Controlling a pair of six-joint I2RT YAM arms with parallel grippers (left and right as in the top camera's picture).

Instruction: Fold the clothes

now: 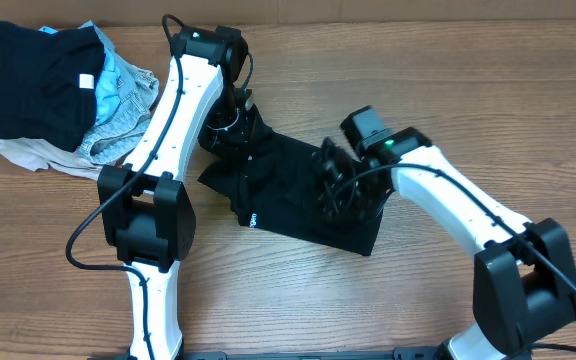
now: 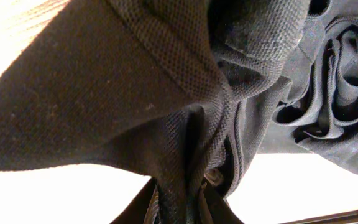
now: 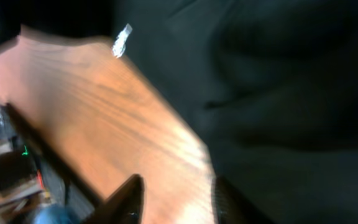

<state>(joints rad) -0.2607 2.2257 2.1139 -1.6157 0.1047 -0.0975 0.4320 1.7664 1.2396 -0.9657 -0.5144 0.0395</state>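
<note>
Spreading step: left gripper pinches the bunched shirt; right gripper, jaws slightly apart and empty, should seize the opposite edge before both pull flat.

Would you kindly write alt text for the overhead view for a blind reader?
Two robot arms work a crumpled black T-shirt on a wooden table: left gripper at its upper-left end, right gripper at its right. Other clothes lie top left.

Blk T-shirt crumpled, ctr; other clothes piled far left.
</note>
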